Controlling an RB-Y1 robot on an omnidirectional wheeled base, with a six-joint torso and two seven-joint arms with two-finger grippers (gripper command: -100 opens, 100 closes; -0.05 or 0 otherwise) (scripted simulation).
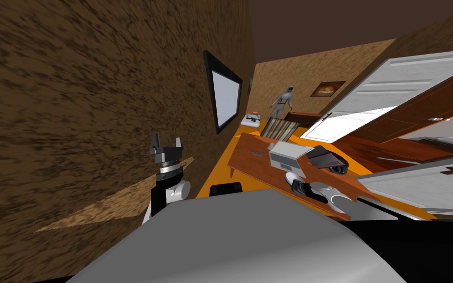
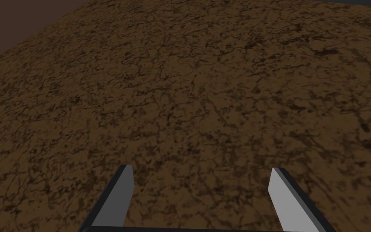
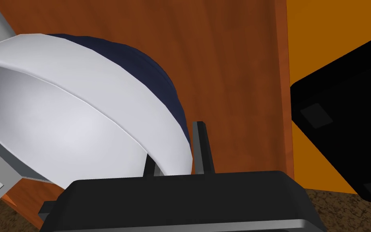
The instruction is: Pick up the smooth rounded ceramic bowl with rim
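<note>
Far left, the left gripper (image 1: 165, 145) stands raised close to the mottled brown wall (image 1: 73, 108), and the left wrist view shows its two fingers (image 2: 118, 197) spread wide apart with nothing between them. Further along that wall hangs a black-framed pale panel (image 1: 225, 96). Below it an orange floor (image 1: 220, 162) carries a black blocky object (image 1: 225, 188) just beside the near end of a reddish-brown wooden table (image 1: 252, 164). Near that table's front edge is the bowl (image 1: 292, 177), white inside and along its rim and dark blue on its outer wall. The right gripper (image 1: 300, 185) is at the bowl. In the right wrist view the right gripper (image 3: 176, 149) is clenched on the bowl (image 3: 80, 121) at the rim: one finger lies inside the white wall and the other finger (image 3: 201, 145) lies outside against the dark blue. The bowl appears tilted against the table top (image 3: 229, 72); I cannot tell whether it rests on the wood or is clear of it. The black object (image 3: 341, 133) lies beyond the table's edge on the orange floor. Just past the bowl on the table sits a light grey box (image 1: 287, 153), and right of that a dark, bag-like thing (image 1: 329, 159). Far right stands a white panelled door (image 1: 397, 81).
</note>
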